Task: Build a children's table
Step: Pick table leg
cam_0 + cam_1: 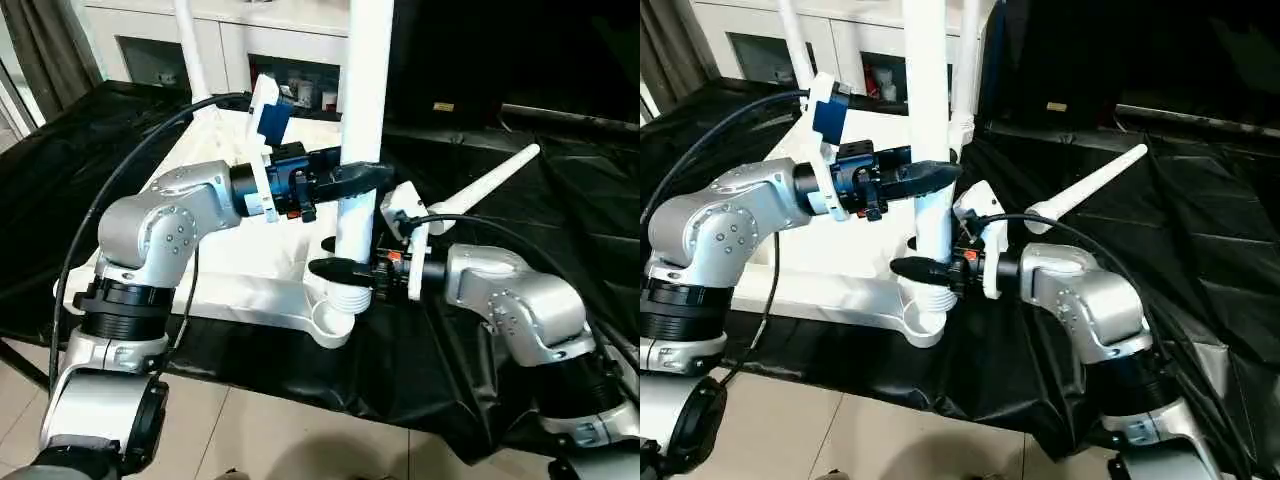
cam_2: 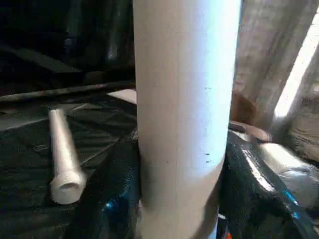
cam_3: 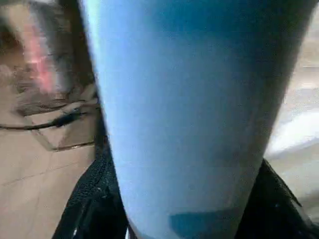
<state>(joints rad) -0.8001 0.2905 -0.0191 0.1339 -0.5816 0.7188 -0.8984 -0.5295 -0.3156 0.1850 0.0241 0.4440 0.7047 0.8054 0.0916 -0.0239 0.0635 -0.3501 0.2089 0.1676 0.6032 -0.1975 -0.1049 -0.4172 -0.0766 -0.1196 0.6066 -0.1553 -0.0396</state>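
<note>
The tabletop (image 1: 240,270) lies upside down on black cloth (image 1: 470,330). The left gripper (image 1: 365,175) holds the upright leg (image 1: 362,120) at the near right socket (image 1: 335,325); the right gripper (image 1: 335,268) clasps it lower. A loose leg (image 1: 490,180) lies to the right. A cabinet (image 1: 290,60) stands far behind.

The upright leg (image 1: 362,120) is held at the tabletop's (image 1: 235,265) near corner socket (image 1: 335,322). A loose leg (image 1: 487,185) lies right of it; another leg (image 1: 190,50) rises behind.
</note>
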